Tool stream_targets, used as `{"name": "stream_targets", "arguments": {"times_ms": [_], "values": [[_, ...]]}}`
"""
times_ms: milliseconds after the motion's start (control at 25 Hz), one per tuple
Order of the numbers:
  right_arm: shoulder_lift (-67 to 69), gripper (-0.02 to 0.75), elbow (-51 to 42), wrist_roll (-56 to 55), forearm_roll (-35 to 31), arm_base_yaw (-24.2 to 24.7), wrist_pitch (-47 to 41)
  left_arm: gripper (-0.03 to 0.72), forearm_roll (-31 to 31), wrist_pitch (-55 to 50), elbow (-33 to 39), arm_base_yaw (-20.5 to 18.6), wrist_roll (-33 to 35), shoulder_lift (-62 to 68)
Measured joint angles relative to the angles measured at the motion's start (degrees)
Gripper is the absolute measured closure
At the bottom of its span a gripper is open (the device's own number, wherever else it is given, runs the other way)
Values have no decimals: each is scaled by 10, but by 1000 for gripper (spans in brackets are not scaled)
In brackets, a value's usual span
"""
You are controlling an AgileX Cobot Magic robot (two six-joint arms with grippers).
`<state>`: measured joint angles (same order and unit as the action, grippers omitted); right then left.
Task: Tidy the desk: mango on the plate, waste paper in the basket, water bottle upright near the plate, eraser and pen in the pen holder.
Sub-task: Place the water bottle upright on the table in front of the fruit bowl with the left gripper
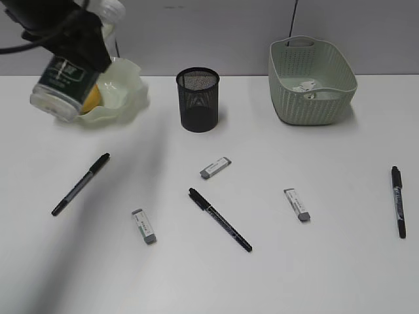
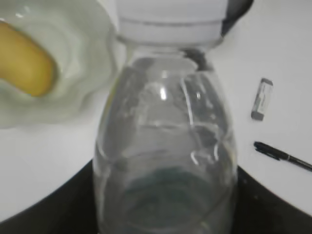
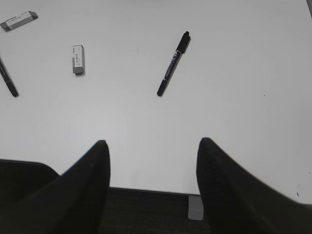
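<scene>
My left gripper (image 1: 69,49) is gripping the bottle (image 1: 64,85) at the far left, jaws spread to the bottle's width and closed on its upper part. The bottle is hanging tilted above the desk (image 1: 209,275), its base lower left, its white cap (image 1: 112,8) upper right, directly in front of the plate (image 1: 124,82). In the left wrist view the bottle (image 2: 165,161) is filling the frame, clear-bodied, with the cap (image 2: 170,19) at the top.

The plate is sitting at the rear left of the desk. The mango (image 1: 93,96) is lying in it, mostly hidden behind the bottle; the left wrist view is showing the mango (image 2: 27,61) inside the plate (image 2: 73,97).

In front of the plate, a pen (image 1: 81,184) is lying at a slant. To its right, an eraser (image 1: 143,226) is lying flat. The holder (image 1: 198,99) is standing upright at rear centre; I cannot tell whether anything is in it. In front of it a second eraser (image 1: 215,167) and a second pen (image 1: 220,220) are lying on the desk, apart from each other. Further right a third eraser (image 1: 297,204) is lying flat.

The basket (image 1: 311,98) is standing at the rear right, with the paper (image 1: 306,87) lying inside it. A third pen (image 1: 399,200) is lying near the right edge.

My right gripper (image 3: 152,165) is standing open and empty, jaws well apart, above bare desk at the near edge.
</scene>
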<state>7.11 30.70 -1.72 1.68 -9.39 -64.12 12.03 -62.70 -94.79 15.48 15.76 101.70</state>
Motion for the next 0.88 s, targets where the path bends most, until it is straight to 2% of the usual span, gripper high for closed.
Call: {"name": "stream_targets", "arguments": {"times_ms": [160, 280, 560, 680, 880], "values": [[0, 288, 0, 0, 0, 0, 0, 197, 26, 83, 83, -55, 1, -76], [0, 288, 0, 0, 0, 0, 0, 197, 37, 189, 194, -75, 1, -141], [0, 289, 0, 0, 0, 0, 1, 197, 91, 521, 445, -74, 1, -252], [0, 289, 0, 0, 0, 0, 2, 197, 106, 660, 516, -70, 1, -258], [0, 289, 0, 0, 0, 0, 6, 198, 109, 843, 575, -51, -6, -230]]}}
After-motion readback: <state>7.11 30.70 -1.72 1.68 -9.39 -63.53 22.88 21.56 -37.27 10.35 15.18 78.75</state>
